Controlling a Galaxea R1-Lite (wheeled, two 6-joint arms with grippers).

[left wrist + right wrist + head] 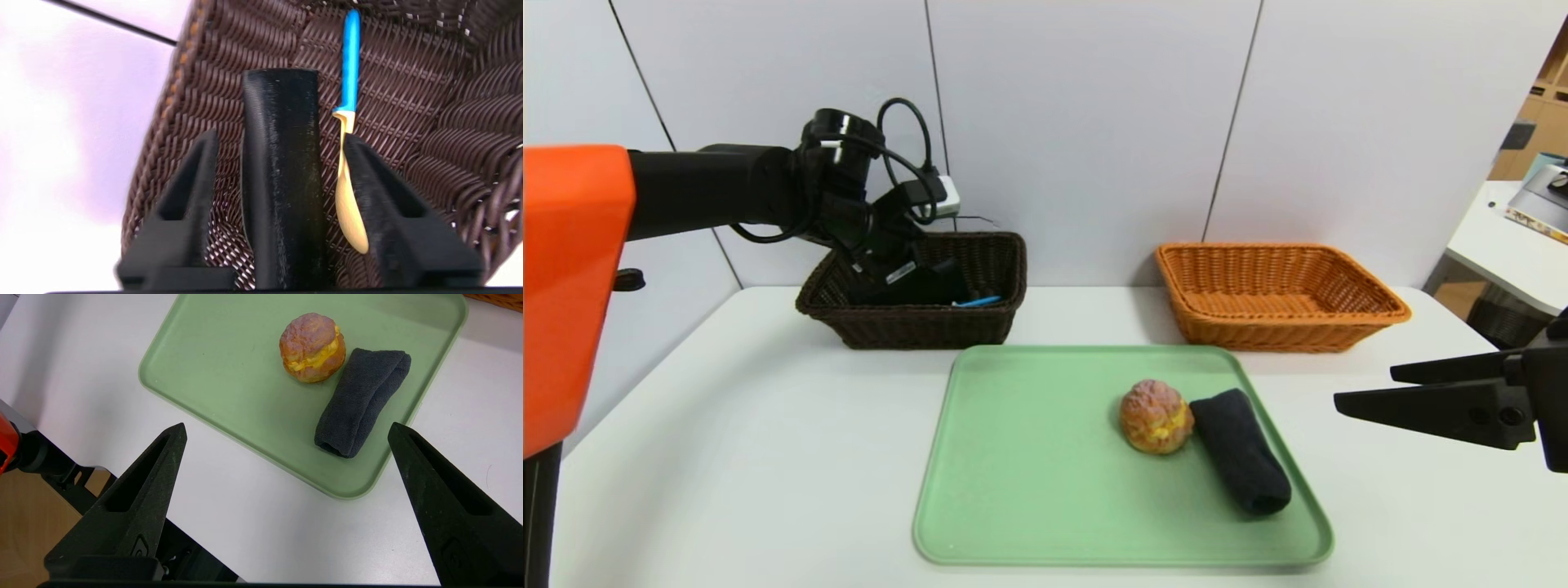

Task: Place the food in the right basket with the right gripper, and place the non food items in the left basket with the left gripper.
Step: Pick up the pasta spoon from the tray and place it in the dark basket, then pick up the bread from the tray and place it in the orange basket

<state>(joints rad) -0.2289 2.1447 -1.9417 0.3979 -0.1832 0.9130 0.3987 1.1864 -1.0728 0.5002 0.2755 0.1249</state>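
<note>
Left claw open inside the dark brown basket
Its fingers stand apart around a black item, gripping nothing, beside a blue-handled utensil; the cream bun and dark cloth lie on the green tray, the wide-open right claw nearby, empty.

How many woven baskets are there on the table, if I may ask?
2: the dark brown basket behind the tray's left end, and the orange basket behind its right.
</note>
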